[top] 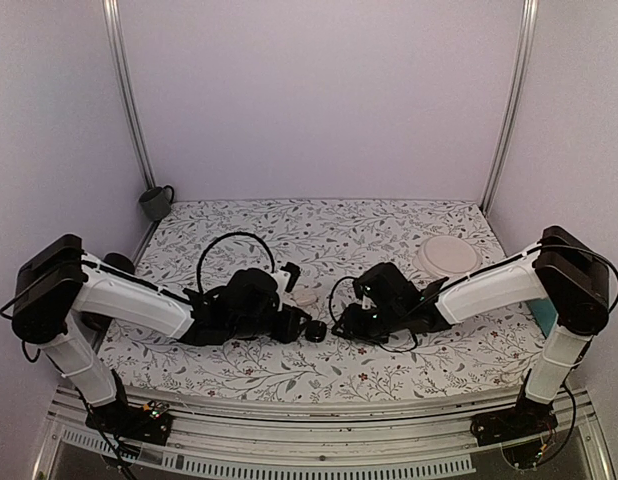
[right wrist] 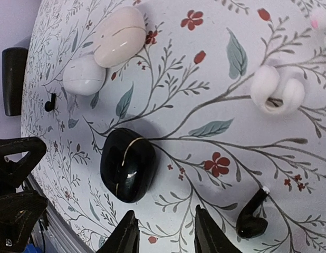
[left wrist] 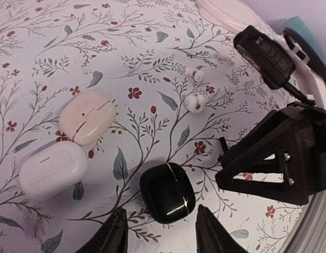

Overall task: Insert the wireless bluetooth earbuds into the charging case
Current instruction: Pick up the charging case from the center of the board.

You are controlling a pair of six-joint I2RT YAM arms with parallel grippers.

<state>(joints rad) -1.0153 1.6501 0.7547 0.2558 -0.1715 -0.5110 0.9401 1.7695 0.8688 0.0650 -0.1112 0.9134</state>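
One black earbud [right wrist: 251, 219] lies on the worktop [right wrist: 168, 68] just beside the closed charging case [right wrist: 127, 164], the left tool [left wrist: 161, 221] and right tool [right wrist: 164, 212] both released and empty near it; next, I judge, that case needs opening.

"Where was the charging case [top: 316, 329]?"

"On the floral table [top: 239, 225], the left gripper [top: 297, 325] just left of it and the right gripper [top: 341, 326] just right."

"What else was there?"

"A pale oval object [top: 305, 296] lay just behind the case. A white dish [top: 447, 255] sat well behind-right, and a dark mug [top: 156, 202] far behind-left."
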